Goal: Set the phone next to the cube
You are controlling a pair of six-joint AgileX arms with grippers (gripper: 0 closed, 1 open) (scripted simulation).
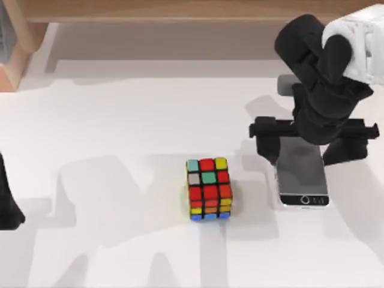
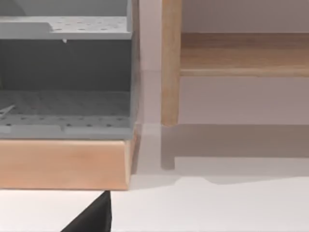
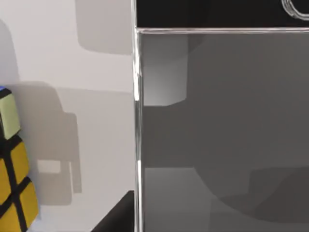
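Observation:
The cube [image 1: 208,188] stands near the middle of the table, red, yellow, green and teal stickers up; its yellow side [image 3: 14,193] shows in the right wrist view. The phone [image 1: 303,177] lies flat to the cube's right, home button toward the front edge, about a phone's width from it. Its grey screen [image 3: 217,135] sits close under the wrist camera. My right gripper [image 1: 304,150] straddles the phone's far half, and one finger [image 3: 118,215] presses against the silver rim. Whether the phone rests on the table I cannot tell. My left arm [image 1: 7,207] is parked at the left edge, one fingertip [image 2: 94,217] showing.
A wooden ledge [image 1: 180,9] runs along the back of the table. A wooden-framed grey shelf unit [image 2: 65,96] stands at the back left corner. White tabletop [image 1: 108,120] stretches left of the cube and in front of it.

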